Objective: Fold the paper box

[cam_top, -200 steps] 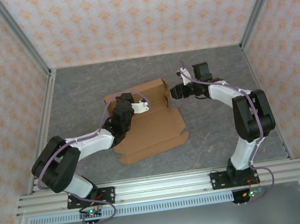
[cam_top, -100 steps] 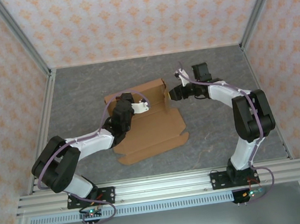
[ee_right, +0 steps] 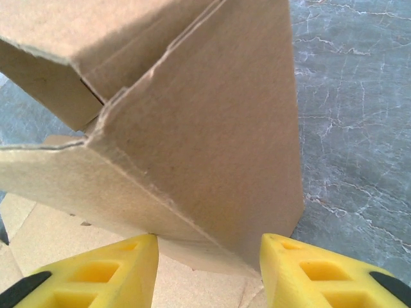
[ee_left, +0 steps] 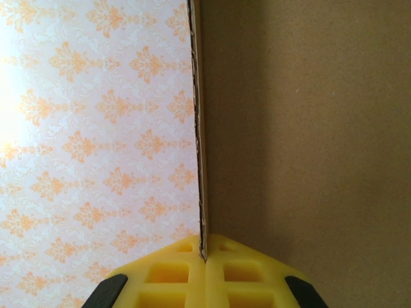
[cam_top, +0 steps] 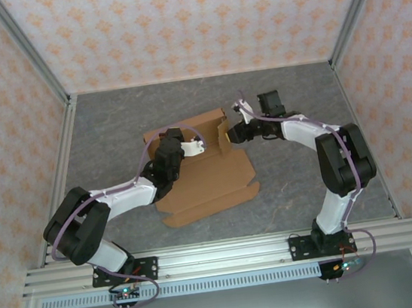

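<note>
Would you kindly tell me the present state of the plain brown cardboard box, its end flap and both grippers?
Plain brown cardboard paper box: partly folded, far wall raised, near panels lying flat.
Right-end side flap: lifted, standing up.
Left gripper: shut on the raised wall's edge.
Right gripper: open, fingers apart at the side flap.

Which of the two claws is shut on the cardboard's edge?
The left claw: its yellow fingers meet on the thin edge of the paper box. The right claw has its fingers apart, a flap in front of them.
</note>
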Available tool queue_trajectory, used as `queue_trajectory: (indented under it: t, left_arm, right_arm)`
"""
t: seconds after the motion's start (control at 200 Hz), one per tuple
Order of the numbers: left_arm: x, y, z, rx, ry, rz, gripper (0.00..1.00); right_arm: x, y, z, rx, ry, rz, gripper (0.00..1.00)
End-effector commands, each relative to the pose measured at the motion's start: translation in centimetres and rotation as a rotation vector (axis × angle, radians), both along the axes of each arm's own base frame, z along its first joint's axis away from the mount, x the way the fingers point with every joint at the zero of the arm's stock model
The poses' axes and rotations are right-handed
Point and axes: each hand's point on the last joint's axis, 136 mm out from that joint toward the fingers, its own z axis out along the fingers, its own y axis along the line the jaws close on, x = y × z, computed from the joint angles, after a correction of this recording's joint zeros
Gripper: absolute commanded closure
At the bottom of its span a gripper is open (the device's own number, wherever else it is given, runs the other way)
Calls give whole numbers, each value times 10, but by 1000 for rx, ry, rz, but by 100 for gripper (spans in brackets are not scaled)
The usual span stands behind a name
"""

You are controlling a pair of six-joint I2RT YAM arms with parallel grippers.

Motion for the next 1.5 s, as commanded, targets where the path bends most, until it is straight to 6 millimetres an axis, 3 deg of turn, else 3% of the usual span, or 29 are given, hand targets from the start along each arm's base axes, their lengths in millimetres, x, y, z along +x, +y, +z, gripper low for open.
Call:
queue_trajectory:
  t: [0.0,0.505,1.056,1.361,1.496]
  left_arm:
    - [-1,-8,17,-23,-23,-17,100]
    - [-1,-10,17,-23,-20,-21,100]
    - [-4,-13,19,-30,-24,-34,100]
    - [-5,-16,20,-28,-23,-43,100]
    - [-5,-15,20,-26,-23,-42,100]
  right_arm:
    - [3,7,11,45,-71,23,55]
    - [8,17,16,65,-153,35,55]
    - [27,6,14,0,-262,-124,52]
    - [28,22,13,-39,-329,-148,53]
    - [34,19,15,-34,-357,-200,57]
